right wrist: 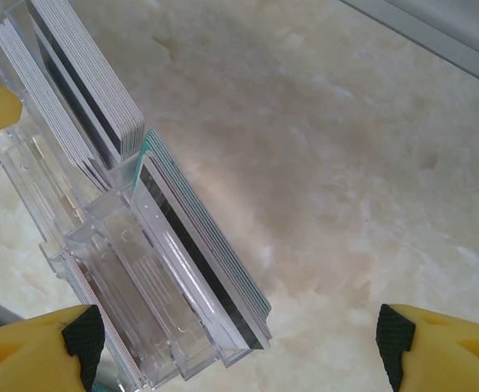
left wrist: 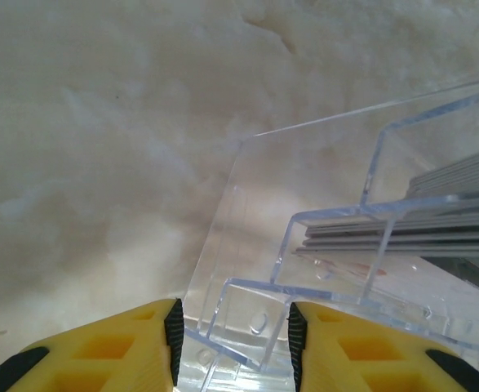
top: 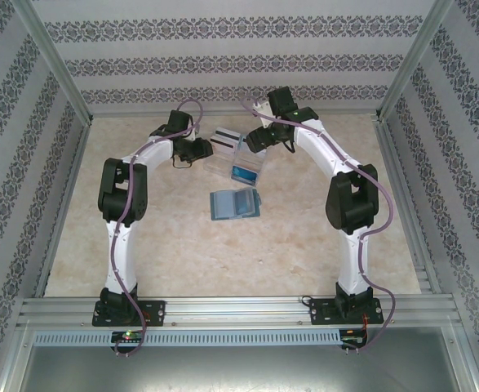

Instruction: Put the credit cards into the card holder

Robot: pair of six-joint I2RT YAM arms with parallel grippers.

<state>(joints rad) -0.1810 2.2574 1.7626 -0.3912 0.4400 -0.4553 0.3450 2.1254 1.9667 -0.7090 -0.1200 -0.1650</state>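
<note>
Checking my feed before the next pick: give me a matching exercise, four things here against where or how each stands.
1. card holder
2. credit cards
3. left gripper
4. right gripper

A. wide open, facing the card stacks
B. lying open on the table, nearer the arm bases than the clear tray
C. standing on edge in the tray
D. partly open, the tray's corner seen between its fingers

Pairs: 1-B, 2-C, 3-D, 4-A.
</note>
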